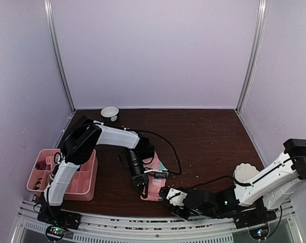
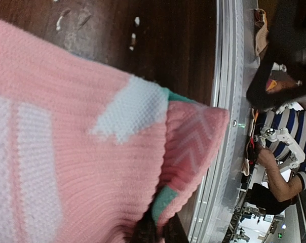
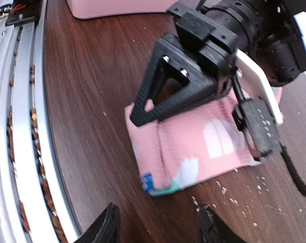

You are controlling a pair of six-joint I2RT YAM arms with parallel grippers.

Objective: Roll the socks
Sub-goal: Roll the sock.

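One folded bundle, the pink socks [image 3: 203, 144] with mint-green patches, lay on the dark wooden table [image 1: 214, 142] close to its near edge, at about 6 o'clock from the table's middle in the top view. The left gripper [image 3: 139, 117] stood on the bundle with its jaws closed. In its own wrist camera the knit puckered toward the dark fingertips, so it was pinching the fabric at the folded end. The right gripper [image 3: 160, 230] sat low at roughly 4 o'clock from the socks, near them but apart. Its two fingers were spread with only bare wood between them, and they pointed toward the mint-green corner of the bundle. Small pale crumbs dotted the wood around that corner. A pink divided tray [image 1: 88, 178] rested at 9 o'clock from the socks, beside the left arm's base. A small white bowl [image 1: 110, 112] sat far back at 11 o'clock, near the rear wall. Another white rounded object [image 1: 244, 172] stood at 3 o'clock, partly hidden behind the right arm.
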